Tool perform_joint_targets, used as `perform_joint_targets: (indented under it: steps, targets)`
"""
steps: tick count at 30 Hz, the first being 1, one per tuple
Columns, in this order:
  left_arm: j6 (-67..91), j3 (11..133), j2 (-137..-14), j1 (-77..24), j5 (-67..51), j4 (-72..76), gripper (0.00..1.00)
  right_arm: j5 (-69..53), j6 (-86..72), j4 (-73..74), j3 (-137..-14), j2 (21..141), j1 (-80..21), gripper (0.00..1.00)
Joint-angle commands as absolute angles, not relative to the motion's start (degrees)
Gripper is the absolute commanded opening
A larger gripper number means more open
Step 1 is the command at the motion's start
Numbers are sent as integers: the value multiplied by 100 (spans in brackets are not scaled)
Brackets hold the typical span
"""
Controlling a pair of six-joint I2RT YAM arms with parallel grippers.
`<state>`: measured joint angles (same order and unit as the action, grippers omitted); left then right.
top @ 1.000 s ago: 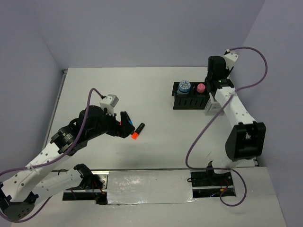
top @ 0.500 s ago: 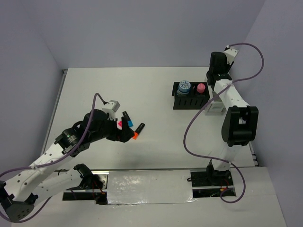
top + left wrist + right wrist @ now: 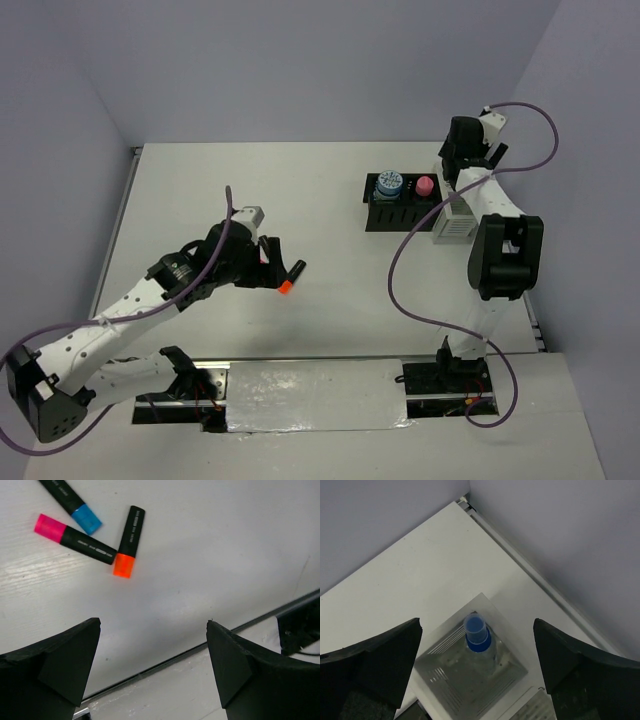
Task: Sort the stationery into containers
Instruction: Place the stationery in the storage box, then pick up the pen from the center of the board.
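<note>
Sorting is judged partly done. A tape roll (image 3: 388,183) and pink tube (image 3: 425,186) are seen in the organiser (image 3: 400,216), and a blue-capped item (image 3: 478,636) stands in the slatted box (image 3: 445,667) beneath the right tool (image 3: 477,625), which is spread and empty. An orange marker (image 3: 129,541), pink marker (image 3: 75,538) and blue marker (image 3: 72,502) lie unsorted on the tabletop (image 3: 215,550) ahead of the left tool (image 3: 152,625), which is also spread and empty.

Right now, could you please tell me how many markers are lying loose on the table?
3: the blue-capped marker, the pink-capped marker beside it, and the orange-capped marker, all ahead of the left claw. Others may be hidden.
</note>
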<state>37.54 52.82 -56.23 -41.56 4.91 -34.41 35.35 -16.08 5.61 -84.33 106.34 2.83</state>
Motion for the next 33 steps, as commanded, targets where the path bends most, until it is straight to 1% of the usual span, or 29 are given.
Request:
perform_joint_targets:
  steps: [1, 3, 5, 7, 8, 11, 13, 14, 16, 18, 22, 25, 28, 30, 31, 33]
  targets:
    - [4332, 5677, -5976, -4079, 1255, -3735, 99, 3349, -1933, 790, -8789, 10338, 281, 100]
    - [4473, 5713, -6204, -3991, 1309, -3770, 99, 3235, -1995, 992, -8876, 9978, 237, 100]
    - [4622, 5748, -6362, -3877, 1406, -3884, 99, 3252, -2004, 1510, -9043, 9722, 115, 100]
    - [4930, 5766, -6687, -3561, 1372, -4034, 99, 3156, -2153, 2071, -9419, 9398, 44, 100]
    - [5000, 5774, -6828, -3438, 1336, -4086, 99, 3068, -2240, 2683, -9535, 9300, 27, 100]
    - [5387, 5923, -7443, -3199, 1388, -4324, 97, 2446, -2505, 3390, -9484, 8747, -271, 100]
    - [5650, 6186, -7961, -3199, 1467, -4403, 95, 1919, -2470, 3384, -8977, 8213, -456, 100]
    - [5747, 6292, -8137, -3199, 1494, -4447, 91, 1794, -2426, 3358, -8791, 8044, -588, 100]
    - [6072, 6642, -8647, -3199, 1608, -4570, 90, 1627, -2365, 3375, -8344, 7640, -1044, 100]
    - [6423, 6881, -9129, -3199, 1765, -4719, 89, 1399, -2241, 3427, -8009, 7454, -1447, 100]
    - [6863, 7399, -9641, -3261, 1924, -4930, 84, 1038, -2303, 3612, -7613, 7138, -1888, 100]
    - [7049, 7611, -9992, -3322, 1916, -5141, 82, 871, -2338, 3735, -7428, 6971, -2056, 100]
    - [7093, 7629, -10309, -3384, 1741, -5028, 82, 791, -2277, 3779, -7356, 6821, -2109, 100]
    - [7206, 7612, -10519, -3436, 1749, -5045, 80, 747, -2207, 3867, -7391, 6733, -2109, 100]
    - [7242, 7585, -10555, -3454, 1758, -5045, 76, 730, -2171, 3911, -7400, 6715, -2127, 100]
    - [7374, 7445, -10626, -3472, 1749, -5019, 76, 721, -2118, 3955, -7444, 6628, -2127, 100]
